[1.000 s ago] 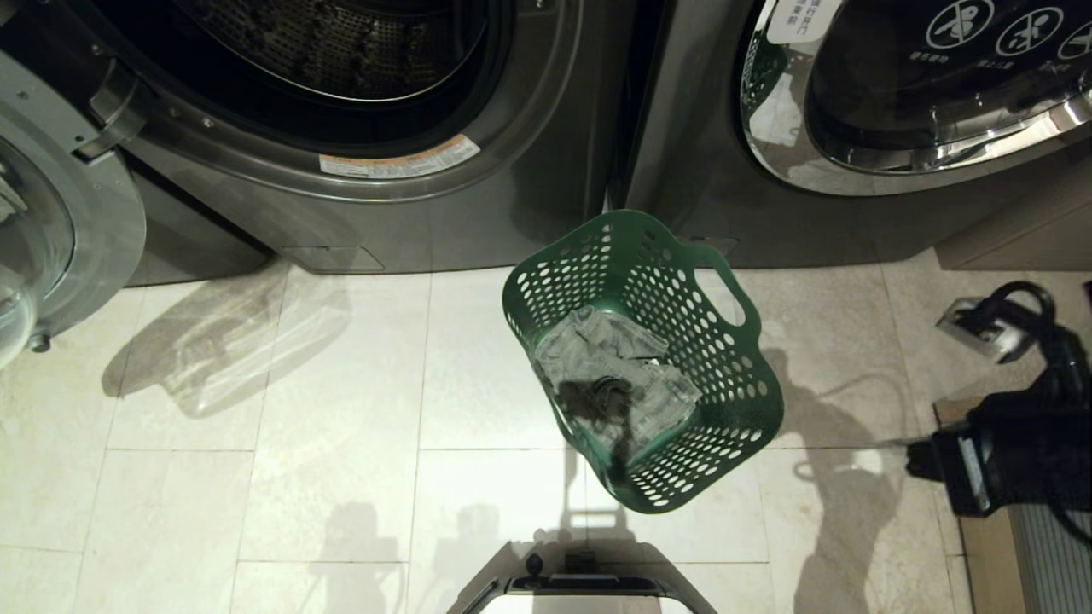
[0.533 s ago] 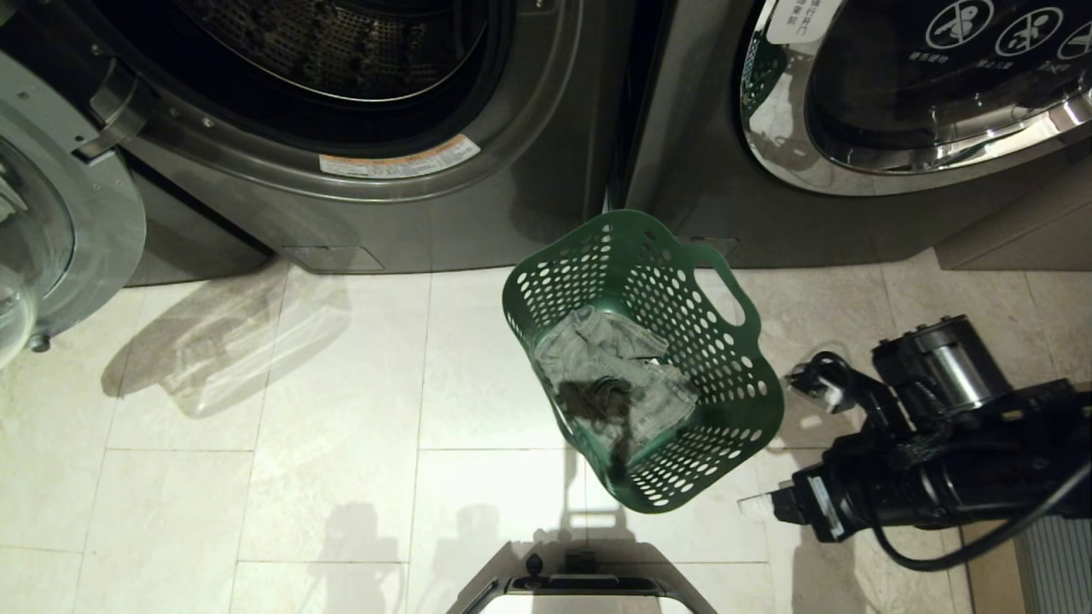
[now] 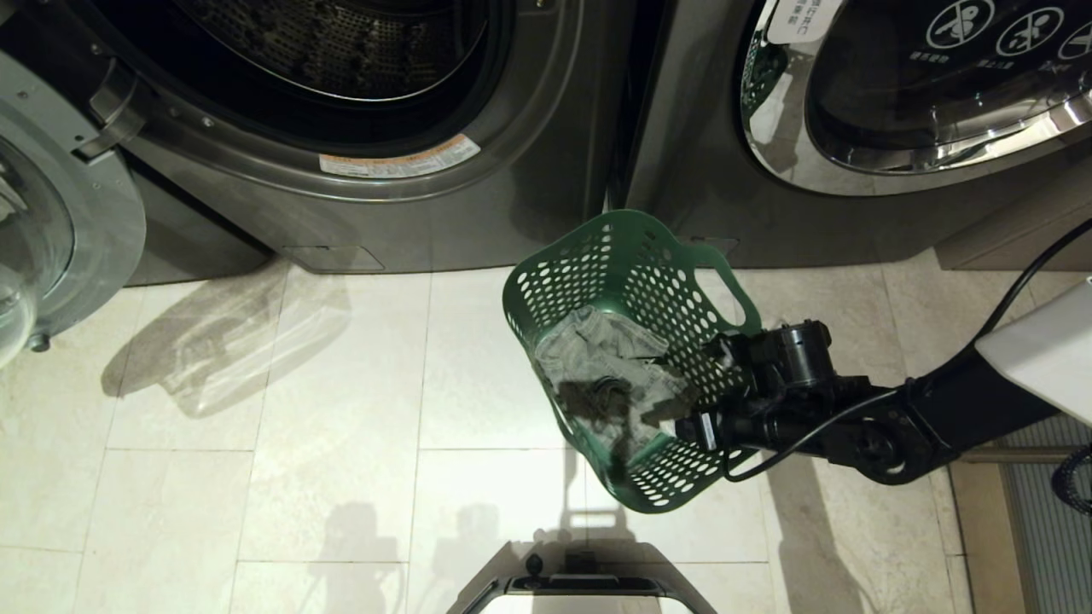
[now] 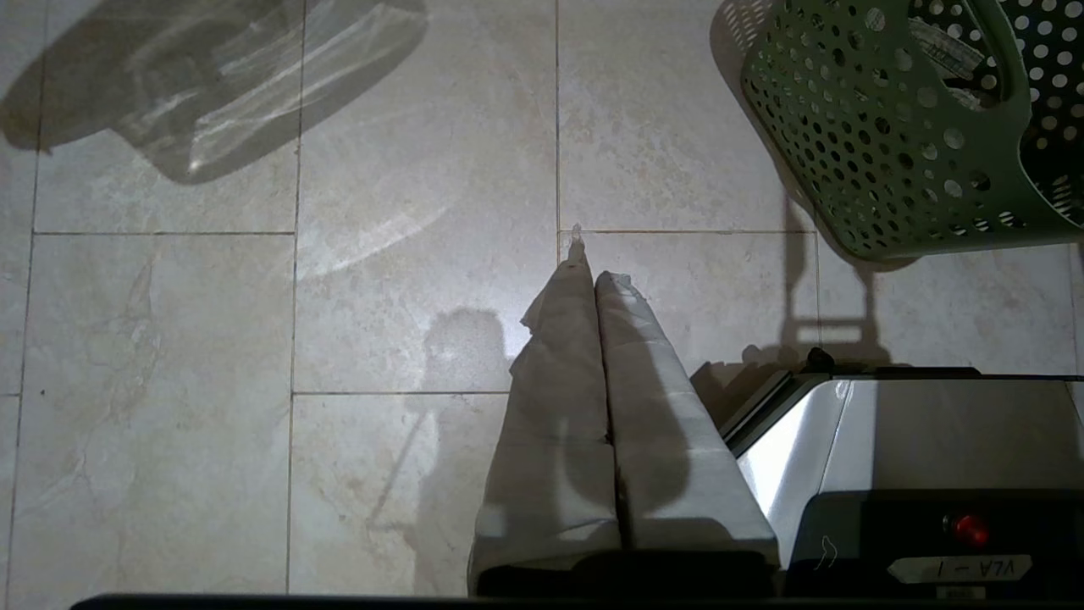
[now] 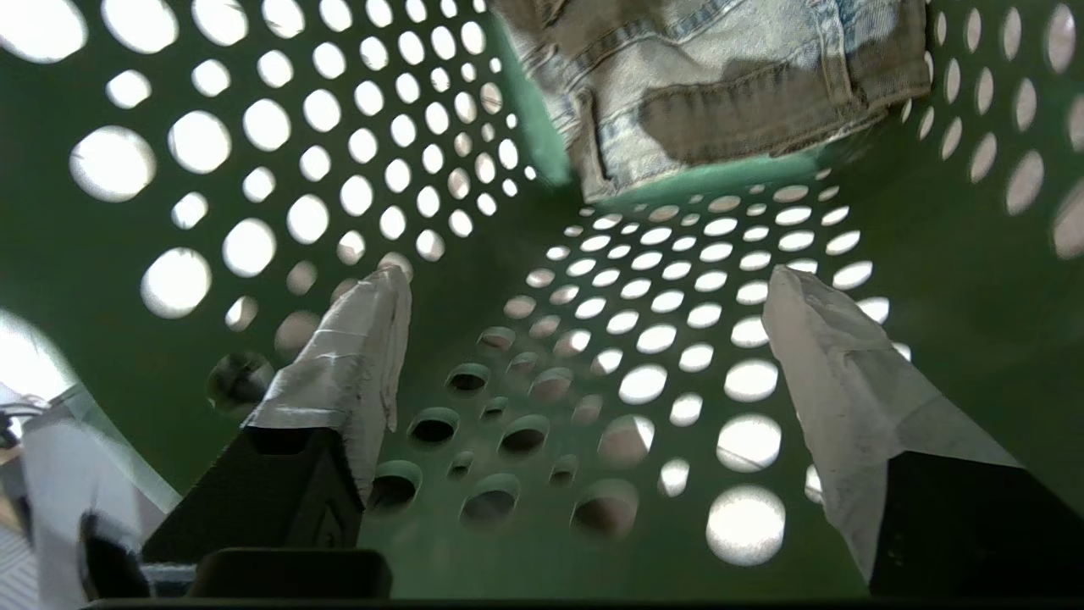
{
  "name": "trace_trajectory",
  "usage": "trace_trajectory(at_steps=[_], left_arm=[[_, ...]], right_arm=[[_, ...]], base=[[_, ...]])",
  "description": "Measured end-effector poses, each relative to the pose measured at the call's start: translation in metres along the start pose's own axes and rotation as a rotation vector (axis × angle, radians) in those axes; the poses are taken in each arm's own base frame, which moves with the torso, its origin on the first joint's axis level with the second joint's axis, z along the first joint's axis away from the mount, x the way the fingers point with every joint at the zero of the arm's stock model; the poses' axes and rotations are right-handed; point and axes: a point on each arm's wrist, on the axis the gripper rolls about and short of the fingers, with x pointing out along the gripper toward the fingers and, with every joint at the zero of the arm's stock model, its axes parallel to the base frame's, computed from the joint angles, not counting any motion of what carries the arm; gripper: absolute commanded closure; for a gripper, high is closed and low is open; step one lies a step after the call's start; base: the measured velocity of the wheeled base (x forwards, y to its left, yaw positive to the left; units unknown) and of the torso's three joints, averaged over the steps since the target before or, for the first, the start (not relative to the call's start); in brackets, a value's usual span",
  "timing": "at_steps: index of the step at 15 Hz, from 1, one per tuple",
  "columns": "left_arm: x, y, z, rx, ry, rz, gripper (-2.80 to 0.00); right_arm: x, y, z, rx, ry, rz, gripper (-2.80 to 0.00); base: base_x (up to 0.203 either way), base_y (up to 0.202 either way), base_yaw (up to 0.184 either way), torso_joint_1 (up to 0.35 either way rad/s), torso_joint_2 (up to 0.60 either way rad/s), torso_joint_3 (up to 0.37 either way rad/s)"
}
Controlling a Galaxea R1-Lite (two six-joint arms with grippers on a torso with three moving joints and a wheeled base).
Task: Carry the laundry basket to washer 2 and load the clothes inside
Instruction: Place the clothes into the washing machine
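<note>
Jeans lie at twelve o'clock from your right gripper, jaws spread wide inside the basket; nothing held.

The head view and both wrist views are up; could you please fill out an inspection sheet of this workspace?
Surface: pale tiled floor.
Job's things: green laundry basket on the floor before two washers, jeans inside; left washer drum open.
Clutter: nothing seen.
Grippers: right gripper open inside the basket, near the jeans; left gripper shut, empty, above the floor.
Cables: black cable along the right arm.
Surroundings: right washer door closed.
</note>
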Motion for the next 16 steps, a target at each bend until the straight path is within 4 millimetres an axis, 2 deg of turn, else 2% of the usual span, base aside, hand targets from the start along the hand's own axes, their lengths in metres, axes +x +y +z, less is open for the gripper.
trace_trajectory(at_steps=[4, 7, 10, 13, 14, 16], left_arm=[[0.0, 0.0, 0.0, 0.0, 0.0, 0.0, 0.0], [0.0, 0.0, 0.0, 0.0, 0.0, 0.0, 0.0], [0.0, 0.0, 0.0, 0.0, 0.0, 0.0, 0.0], [0.0, 0.0, 0.0, 0.0, 0.0, 0.0, 0.0], [0.0, 0.0, 0.0, 0.0, 0.0, 0.0, 0.0], [0.0, 0.0, 0.0, 0.0, 0.0, 0.0, 0.0]], right_arm=[[0.025, -0.001, 0.013, -0.006, -0.001, 0.005, -2.8], [0.055, 0.004, 0.022, -0.023, -0.026, 0.009, -2.8], [0.081, 0.006, 0.01, -0.015, 0.033, -0.029, -2.8], [0.095, 0.005, -0.002, 0.007, 0.08, -0.033, -2.8], [0.098, 0.002, -0.001, 0.012, 0.079, -0.042, -2.8], [0.099, -0.017, 0.005, 0.044, 0.073, -0.099, -2.8]], base=[[0.0, 0.0, 0.0, 0.0, 0.0, 0.0], [0.0, 0.0, 0.0, 0.0, 0.0, 0.0], [0.0, 0.0, 0.0, 0.0, 0.0, 0.0], [0.0, 0.0, 0.0, 0.0, 0.0, 0.0], [0.0, 0.0, 0.0, 0.0, 0.0, 0.0], [0.0, 0.0, 0.0, 0.0, 0.0, 0.0]])
